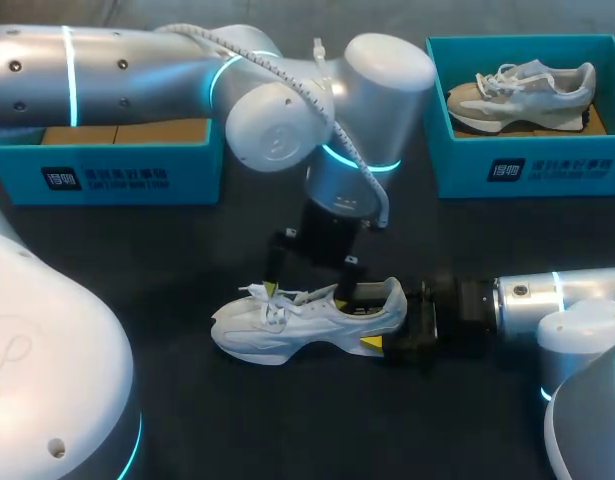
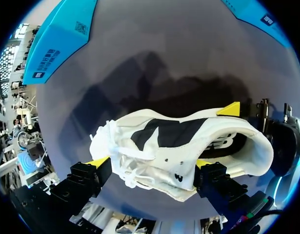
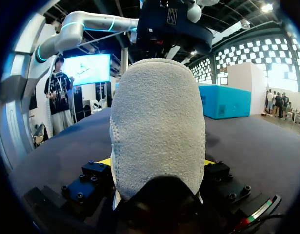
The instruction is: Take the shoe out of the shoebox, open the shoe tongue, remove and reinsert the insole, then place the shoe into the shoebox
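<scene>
Shoe (image 1: 307, 318) heel sits clamped in your right gripper (image 1: 395, 322), so close the left gripper (image 1: 304, 292), spread wide and empty astride the tongue (image 2: 167, 168), gently, then peel forward.

The head camera looks down on the bench (image 1: 187, 420) from above; both wrist cameras crowd the white shoe (image 1: 307, 320) all share.

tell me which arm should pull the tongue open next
Left. The left gripper hangs open right over the white shoe, with a finger on either side of its laces and tongue. The right gripper is shut on the heel, steadying it, and probably should not let go.
</scene>
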`<state>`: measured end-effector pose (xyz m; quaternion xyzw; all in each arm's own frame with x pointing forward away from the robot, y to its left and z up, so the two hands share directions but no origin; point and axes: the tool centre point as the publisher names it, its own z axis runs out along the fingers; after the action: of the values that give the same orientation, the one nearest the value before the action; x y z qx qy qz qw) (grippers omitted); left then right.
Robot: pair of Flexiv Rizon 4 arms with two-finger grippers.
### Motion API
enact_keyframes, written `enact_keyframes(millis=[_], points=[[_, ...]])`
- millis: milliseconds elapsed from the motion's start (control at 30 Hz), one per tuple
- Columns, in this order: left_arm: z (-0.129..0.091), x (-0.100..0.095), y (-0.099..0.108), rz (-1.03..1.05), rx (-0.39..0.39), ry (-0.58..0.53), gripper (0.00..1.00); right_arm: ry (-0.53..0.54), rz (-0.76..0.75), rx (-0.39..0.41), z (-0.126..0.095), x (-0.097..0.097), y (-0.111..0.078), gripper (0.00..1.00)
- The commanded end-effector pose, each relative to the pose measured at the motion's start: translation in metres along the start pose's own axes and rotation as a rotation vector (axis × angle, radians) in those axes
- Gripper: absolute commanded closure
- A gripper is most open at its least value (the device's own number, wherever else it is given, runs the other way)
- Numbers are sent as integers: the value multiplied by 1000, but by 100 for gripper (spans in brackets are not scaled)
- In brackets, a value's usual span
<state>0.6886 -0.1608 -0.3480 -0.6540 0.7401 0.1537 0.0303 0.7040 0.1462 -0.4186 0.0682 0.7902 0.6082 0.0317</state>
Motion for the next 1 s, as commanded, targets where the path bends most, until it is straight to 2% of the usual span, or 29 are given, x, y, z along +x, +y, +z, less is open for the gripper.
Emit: enact_keyframes(millis=[33, 600, 1000], points=[[-4, -7, 3, -7, 11, 7, 0, -1, 1, 2, -1, 0, -2, 100], [-10, -10, 10, -24, 30, 29, 0, -1, 1, 2, -1, 0, -2, 100], [-13, -18, 18, -48, 44, 51, 10, -1, 1, 2, -1, 0, -2, 100]])
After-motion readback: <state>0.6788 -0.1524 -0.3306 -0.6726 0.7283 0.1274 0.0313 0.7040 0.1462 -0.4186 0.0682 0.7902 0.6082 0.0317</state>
